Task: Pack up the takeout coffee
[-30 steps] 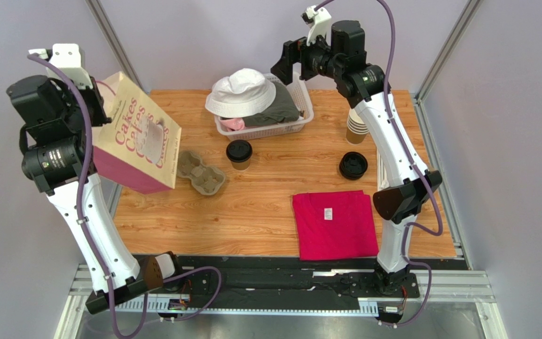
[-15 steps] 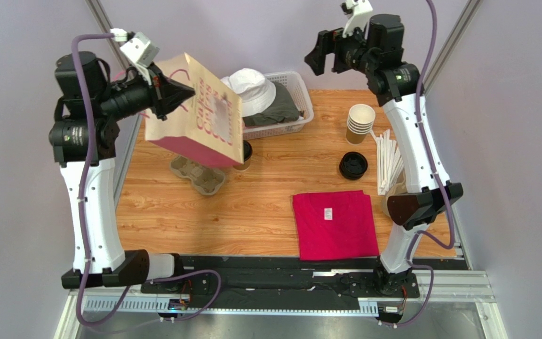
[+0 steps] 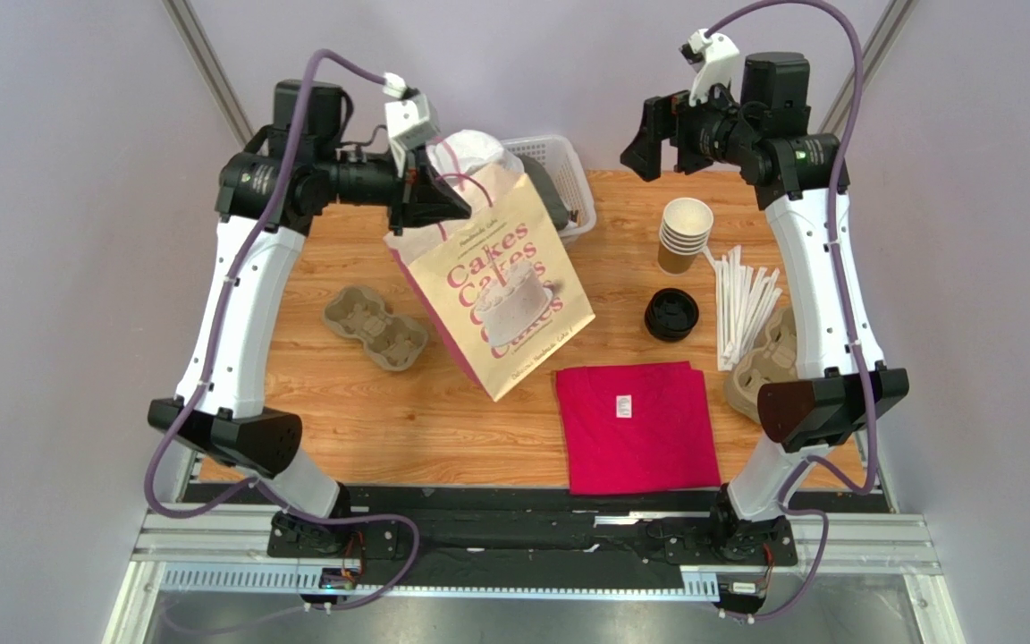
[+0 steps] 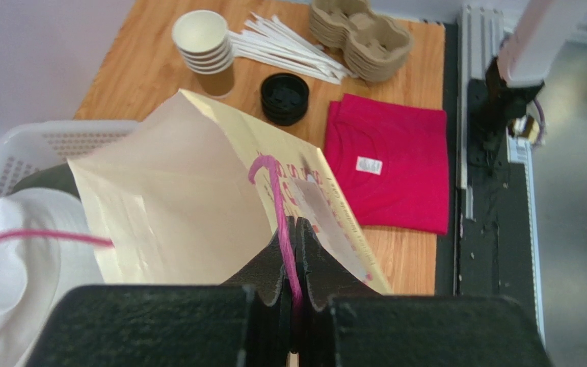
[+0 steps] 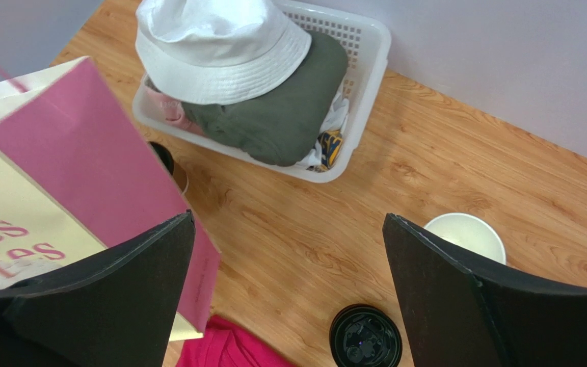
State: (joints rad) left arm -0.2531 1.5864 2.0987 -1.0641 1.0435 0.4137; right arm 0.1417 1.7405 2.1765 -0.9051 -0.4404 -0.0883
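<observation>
Wooden bench (image 3: 346, 403), cluttered.
Basket (image 3: 574, 188) upper centre, takeout coffee (image 5: 169, 165) near it; cup stack (image 3: 684, 231), lids (image 3: 671, 314), straws (image 3: 745, 309), carrier stack (image 3: 756, 376) right; carrier tray (image 3: 375, 326) left; red shirt (image 3: 635, 427) lower centre.

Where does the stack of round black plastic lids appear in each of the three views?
Top external: the stack of round black plastic lids lies right of centre, just below the stack of tan paper cups.
Left wrist: the lids are in the upper middle, lower right of the cups.
Right wrist: the lids are at the bottom edge, lower left of the cups.
Shared landmark: the cups.

Tan takeout coffee (image 5: 169, 163), cream-pink bag (image 3: 500, 289)
</observation>
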